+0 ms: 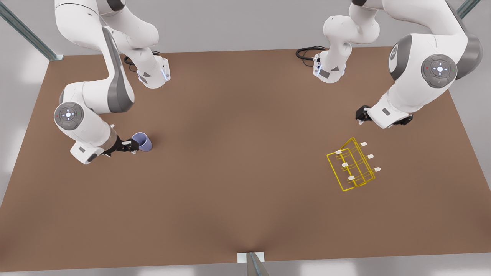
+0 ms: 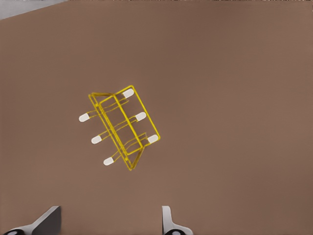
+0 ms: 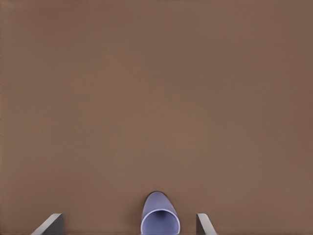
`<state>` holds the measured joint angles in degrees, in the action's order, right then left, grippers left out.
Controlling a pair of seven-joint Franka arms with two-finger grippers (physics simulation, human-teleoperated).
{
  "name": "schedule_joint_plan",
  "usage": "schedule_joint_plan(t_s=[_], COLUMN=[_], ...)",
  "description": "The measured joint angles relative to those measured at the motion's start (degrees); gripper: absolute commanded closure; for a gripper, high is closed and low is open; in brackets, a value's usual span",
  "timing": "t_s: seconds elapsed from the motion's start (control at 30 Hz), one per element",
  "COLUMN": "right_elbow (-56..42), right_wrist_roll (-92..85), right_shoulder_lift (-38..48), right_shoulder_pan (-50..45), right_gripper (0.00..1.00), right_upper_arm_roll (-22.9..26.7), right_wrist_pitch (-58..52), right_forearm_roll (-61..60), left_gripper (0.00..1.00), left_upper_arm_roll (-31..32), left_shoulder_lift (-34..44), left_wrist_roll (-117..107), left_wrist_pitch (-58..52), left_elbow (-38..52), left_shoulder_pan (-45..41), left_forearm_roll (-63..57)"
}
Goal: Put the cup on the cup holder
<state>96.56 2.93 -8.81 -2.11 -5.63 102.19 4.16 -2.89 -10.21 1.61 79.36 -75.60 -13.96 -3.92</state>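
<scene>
Cup (image 1: 142, 141) sits on the brown table (image 1: 238, 161) at the front view's left, lavender-blue, handleless, and standing upright with its open mouth facing up. The right gripper (image 1: 132, 146), on the arm at the front view's left, hovers right at the cup. In the right wrist view its two fingertips (image 3: 49, 224) stand wide apart on either side of the cup (image 3: 159, 215), and neither one touches it, so this claw is released and grasps nothing.

Well apart from it, at the front view's right, stands the cup holder (image 1: 353, 165), a thin yellow wire rack with six short white-tipped pegs, three along each side. The left gripper (image 1: 361, 115), on the arm at the front view's right, hangs above the table just on the far side of the rack. In the left wrist view its fingers (image 2: 168, 223) are spread with bare table between them, released as well, and the cup holder (image 2: 120, 128) lies ahead of them, untouched.
</scene>
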Motion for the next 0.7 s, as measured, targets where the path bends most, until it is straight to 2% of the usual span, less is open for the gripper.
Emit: schedule_joint_plan(t_s=[0.1, 0.2, 0.23, 0.4, 0.57, 0.7], right_elbow=[-2.1, 1.9, 4.9, 35.0, 49.4, 53.8], right_wrist_roll=[-0.6, -0.8, -0.5, 0.9, 2.0, 2.6], right_shoulder_lift=[-4.5, -5.8, -4.5, 9.9, 13.8, 14.7], right_shoulder_pan=[-0.2, -0.4, -0.3, -1.3, -1.1, 0.2], right_gripper=[0.00, 0.00, 0.00, 0.00, 0.00, 0.00], right_upper_arm_roll=[0.0, -0.4, -1.1, -2.1, -2.1, -2.2], right_wrist_pitch=[-0.3, -1.4, -1.3, 9.5, 23.1, 32.2], right_forearm_roll=[-0.7, -2.8, -3.4, -4.8, -5.1, -5.2], left_gripper=[0.00, 0.00, 0.00, 0.00, 0.00, 0.00], left_upper_arm_roll=[0.0, -0.1, -0.1, 0.0, 0.0, 0.0], left_shoulder_lift=[0.0, 0.0, 0.0, 0.1, 0.1, 0.2], left_wrist_roll=[0.2, 0.4, 0.4, 0.7, 0.9, 1.0], left_wrist_pitch=[0.7, 1.1, 1.1, 0.8, 0.4, 0.1], left_elbow=[0.0, 0.0, 0.0, 0.0, 0.0, 0.0], left_shoulder_pan=[0.0, 0.0, 0.0, 0.0, 0.0, -0.1], left_forearm_roll=[0.1, 0.0, 0.0, 0.0, 0.0, 0.0])
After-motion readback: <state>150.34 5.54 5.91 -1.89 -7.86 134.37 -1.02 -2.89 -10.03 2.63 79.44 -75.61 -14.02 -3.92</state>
